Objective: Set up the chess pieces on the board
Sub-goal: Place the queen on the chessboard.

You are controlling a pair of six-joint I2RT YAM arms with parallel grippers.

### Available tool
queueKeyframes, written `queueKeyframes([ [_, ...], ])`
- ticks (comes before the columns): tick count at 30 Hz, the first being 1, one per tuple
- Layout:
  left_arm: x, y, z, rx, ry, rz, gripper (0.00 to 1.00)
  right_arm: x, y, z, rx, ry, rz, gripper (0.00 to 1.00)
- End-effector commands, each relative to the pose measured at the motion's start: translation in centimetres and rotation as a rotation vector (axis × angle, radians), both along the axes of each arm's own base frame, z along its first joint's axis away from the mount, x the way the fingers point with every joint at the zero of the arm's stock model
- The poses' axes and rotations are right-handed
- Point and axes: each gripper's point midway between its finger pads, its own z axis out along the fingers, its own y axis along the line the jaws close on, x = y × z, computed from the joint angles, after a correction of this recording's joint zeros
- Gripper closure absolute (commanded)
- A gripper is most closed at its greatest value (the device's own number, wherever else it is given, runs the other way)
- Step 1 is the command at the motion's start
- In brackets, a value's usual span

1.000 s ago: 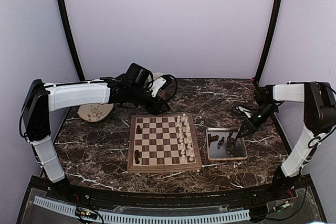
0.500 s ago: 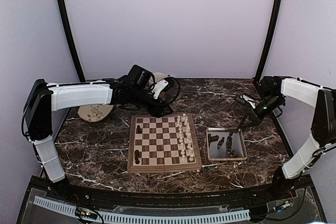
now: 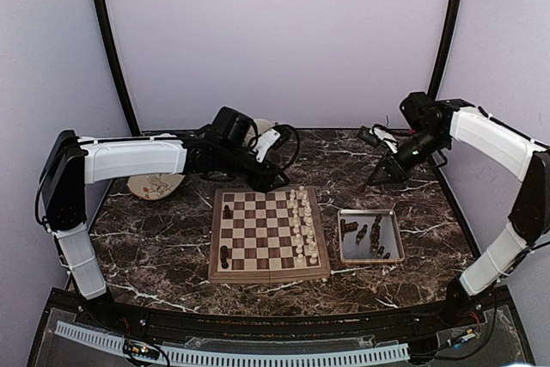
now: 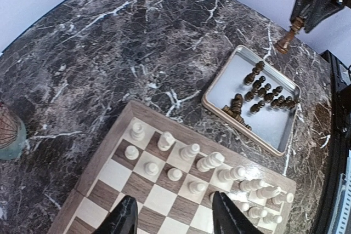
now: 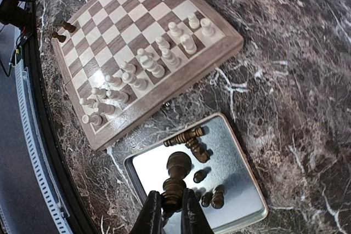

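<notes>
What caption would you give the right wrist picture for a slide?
Right gripper pinches a dark chess piece; metal tray and board lie below.

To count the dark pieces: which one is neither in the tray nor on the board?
The dark piece pinched in the right gripper; the other dark pieces lie in the tray or stand on the board.

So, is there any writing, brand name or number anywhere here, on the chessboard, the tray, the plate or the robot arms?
No text can be read in any view.
The chessboard and the metal tray carry no lettering.
The plate bears a reddish drawing, too small to tell whether it includes words.
The left arm and the right arm show no legible label.
</notes>
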Motion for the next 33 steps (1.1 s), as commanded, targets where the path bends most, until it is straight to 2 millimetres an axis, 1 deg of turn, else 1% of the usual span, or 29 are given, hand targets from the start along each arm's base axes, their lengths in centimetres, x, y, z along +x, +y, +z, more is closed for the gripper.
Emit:
queueKeyframes([
  [1, 1.6, 2.6, 4.4, -0.004, -0.147, 0.110, 0.52, 1.1, 3.2, 2.2, -0.039, -0.103, 0.051, 0.99],
  [3, 2.9, 4.2, 5.3, 0.002, -0.187, 0.196, 0.52, 1.5, 5.0, 2.3, -0.074, -0.137, 0.088, 0.99],
  [4, 3.7, 5.2, 6.2, -0.017, -0.209, 0.249, 0.51, 1.7, 6.0, 2.0, -0.095, -0.144, 0.107, 0.99],
  [6, 4.9, 7.5, 7.6, -0.057, -0.240, 0.342, 0.50, 2.0, 7.9, 1.9, -0.134, -0.172, 0.144, 0.98],
  [7, 5.4, 8.8, 7.9, -0.075, -0.245, 0.386, 0.49, 2.0, 9.0, 1.6, -0.154, -0.179, 0.169, 0.98],
  [9, 6.2, 11.0, 9.3, -0.125, -0.268, 0.461, 0.48, 1.5, 11.3, 1.4, -0.182, -0.200, 0.229, 0.97],
  [10, 6.3, 11.9, 9.7, -0.140, -0.278, 0.484, 0.47, 1.2, 12.5, 1.3, -0.190, -0.209, 0.260, 0.97],
  [12, 6.4, 12.8, 10.4, -0.146, -0.309, 0.523, 0.47, 0.0, 15.1, 1.0, -0.194, -0.217, 0.330, 0.97],
  [14, 6.4, 13.3, 10.9, -0.147, -0.331, 0.538, 0.46, -1.3, 17.2, 0.0, -0.208, -0.214, 0.391, 0.97],
  [17, 6.2, 13.6, 11.4, -0.165, -0.343, 0.552, 0.46, -3.2, 19.8, -2.2, -0.258, -0.214, 0.480, 0.97],
  [20, 6.0, 13.6, 11.6, -0.173, -0.348, 0.544, 0.46, -4.9, 21.9, -4.4, -0.310, -0.224, 0.567, 0.97],
  [23, 6.1, 13.7, 11.5, -0.163, -0.355, 0.551, 0.46, -6.1, 23.6, -6.1, -0.335, -0.239, 0.622, 0.97],
  [24, 6.2, 13.8, 11.5, -0.158, -0.358, 0.556, 0.46, -6.3, 24.1, -6.7, -0.338, -0.235, 0.634, 0.97],
  [30, 6.1, 13.6, 11.3, -0.156, -0.355, 0.543, 0.46, -7.2, 26.6, -8.1, -0.322, -0.216, 0.665, 0.96],
  [31, 6.1, 13.6, 11.3, -0.157, -0.353, 0.541, 0.46, -7.3, 26.8, -8.3, -0.320, -0.209, 0.669, 0.96],
  [33, 6.1, 13.4, 11.2, -0.159, -0.342, 0.534, 0.46, -7.1, 27.2, -8.5, -0.316, -0.201, 0.664, 0.91],
])
